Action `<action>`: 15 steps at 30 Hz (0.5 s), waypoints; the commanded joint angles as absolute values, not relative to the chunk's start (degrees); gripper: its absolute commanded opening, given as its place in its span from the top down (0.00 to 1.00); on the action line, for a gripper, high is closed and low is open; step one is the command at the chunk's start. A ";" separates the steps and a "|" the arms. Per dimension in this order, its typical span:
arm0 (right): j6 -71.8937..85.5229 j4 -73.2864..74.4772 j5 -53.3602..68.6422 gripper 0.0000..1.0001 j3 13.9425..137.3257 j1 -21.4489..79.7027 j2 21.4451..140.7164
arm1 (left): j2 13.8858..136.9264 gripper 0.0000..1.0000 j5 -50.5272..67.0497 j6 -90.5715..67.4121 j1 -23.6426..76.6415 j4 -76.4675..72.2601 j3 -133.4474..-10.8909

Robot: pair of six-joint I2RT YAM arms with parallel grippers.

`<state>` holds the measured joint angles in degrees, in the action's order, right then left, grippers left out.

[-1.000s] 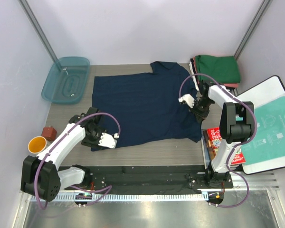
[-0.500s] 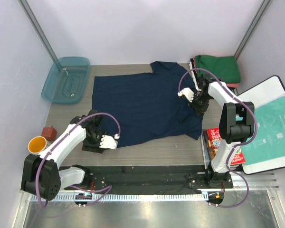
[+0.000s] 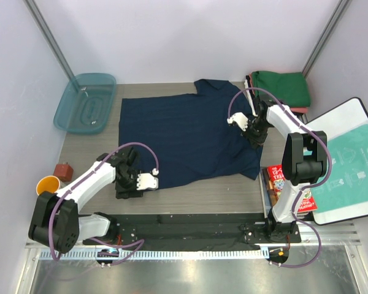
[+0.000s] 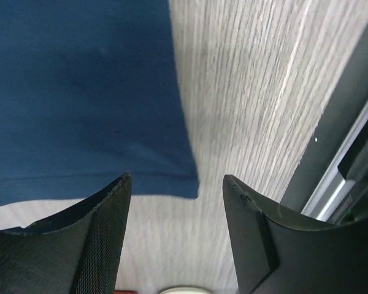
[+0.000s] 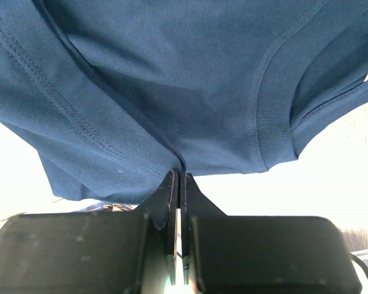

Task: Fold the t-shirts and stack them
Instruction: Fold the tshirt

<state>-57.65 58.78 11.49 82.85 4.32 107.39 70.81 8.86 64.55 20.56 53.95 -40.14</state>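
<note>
Over the last second, a small drift of the right gripper [image 3: 253,132] away from the near edge and toward the collar, dragging the right side of the navy t-shirt [image 3: 184,135] inward with it. Pinched fully closed on a fold of that cloth, plain in its wrist view. Meanwhile a rightward drift of the left gripper [image 3: 130,184] at the near-left hem. Jaws partly apart and holding nothing, with the hem corner in line with the gap over bare table [image 4: 251,92]. Points, probably, to a first fold only starting: right side taken, left side not yet secured. Otherwise spread flat across the middle of the table, reaching right up beside the stack of folded t-shirts [image 3: 282,89] at the far right, green on top. Hard to tell whether one layer or two sits in the right pinch. Right sleeve hidden under that arm from above, lower shirts in the stack mostly covered, no white tag to be made out.
</note>
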 commanded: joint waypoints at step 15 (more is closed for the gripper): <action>-56.07 59.15 10.90 0.99 86.57 5.19 107.58 | 72.86 0.42 1.32 61.26 21.18 37.80 -29.27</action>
<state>-56.73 58.85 11.44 84.51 4.78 107.42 69.87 3.57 61.36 21.17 46.11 -33.06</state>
